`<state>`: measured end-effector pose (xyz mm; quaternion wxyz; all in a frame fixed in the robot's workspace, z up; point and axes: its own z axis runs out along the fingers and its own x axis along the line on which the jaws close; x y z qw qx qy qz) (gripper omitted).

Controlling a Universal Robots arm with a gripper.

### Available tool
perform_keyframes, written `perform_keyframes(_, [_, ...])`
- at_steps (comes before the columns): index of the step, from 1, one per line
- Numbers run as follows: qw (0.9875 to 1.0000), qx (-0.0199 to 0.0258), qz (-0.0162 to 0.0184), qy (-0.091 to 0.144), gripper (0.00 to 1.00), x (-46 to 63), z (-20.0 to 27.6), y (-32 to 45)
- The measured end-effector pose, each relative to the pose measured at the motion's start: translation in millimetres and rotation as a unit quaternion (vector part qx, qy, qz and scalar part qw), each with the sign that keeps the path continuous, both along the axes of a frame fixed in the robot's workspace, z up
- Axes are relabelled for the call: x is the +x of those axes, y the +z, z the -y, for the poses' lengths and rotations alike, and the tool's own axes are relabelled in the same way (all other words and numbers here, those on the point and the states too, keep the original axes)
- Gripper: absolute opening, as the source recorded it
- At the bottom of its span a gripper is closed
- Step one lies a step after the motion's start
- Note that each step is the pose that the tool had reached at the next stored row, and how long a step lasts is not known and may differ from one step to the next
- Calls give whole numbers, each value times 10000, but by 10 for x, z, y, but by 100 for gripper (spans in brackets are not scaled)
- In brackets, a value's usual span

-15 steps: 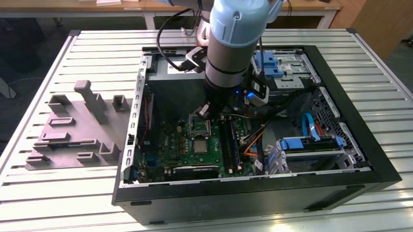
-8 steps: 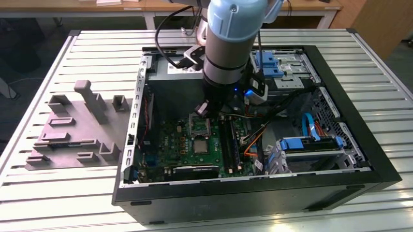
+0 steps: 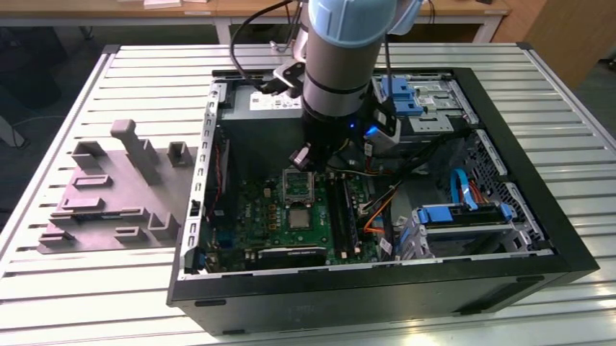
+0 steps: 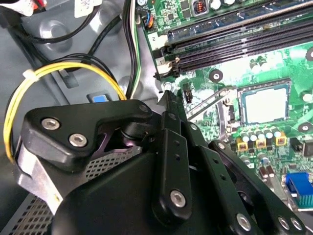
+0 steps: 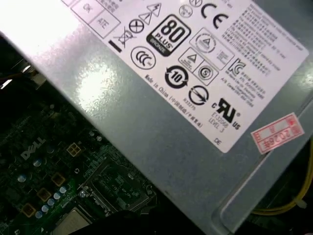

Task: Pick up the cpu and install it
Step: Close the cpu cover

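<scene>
The cpu [image 3: 301, 218] is a small pale silvery square lying flat in the motherboard socket inside the open computer case [image 3: 539, 238]. In the second wrist view the cpu [image 4: 264, 105] sits inside its metal frame, with the socket's hinged plate [image 4: 215, 103] lifted beside it. A pale corner of the cpu [image 5: 73, 223] shows in the first wrist view. My gripper [image 3: 322, 162] hangs under the arm, above the board and just beyond the socket, apart from the cpu. Its black linkage [image 4: 171, 161] fills the foreground of the second wrist view.
The grey power supply [image 5: 195, 98] stands close beside the wrist. Memory slots [image 4: 234, 39] run alongside the socket. Yellow cables [image 4: 63, 73] loop near the gripper. Blue drive brackets [image 3: 452, 213] sit at the exterior view's right. Grey fixture blocks [image 3: 106, 194] rest on the slatted table at its left.
</scene>
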<state>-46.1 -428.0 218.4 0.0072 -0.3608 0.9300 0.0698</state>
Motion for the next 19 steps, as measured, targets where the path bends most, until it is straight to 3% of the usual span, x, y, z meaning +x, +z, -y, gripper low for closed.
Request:
perform_keyframes(3, [10000,-33,1,0,11,0,-13,42])
perform_keyframes(6, [9999,-114,0,0,11,0,-26,69])
perform_keyframes(7, [9999,-172,0,1,11,1,-29,72])
perform_keyframes(10, [9992,-406,0,3,11,0,-40,78])
perform_keyframes(11, [9990,-457,1,3,11,1,-45,81])
perform_keyframes(12, [9988,-479,0,4,11,0,-48,84])
perform_keyframes(14, [9988,-481,9,4,11,-4,-48,85])
perform_keyframes(17, [9988,-483,54,2,11,-16,-49,92])
perform_keyframes(19, [9988,-482,66,5,11,-21,-49,105])
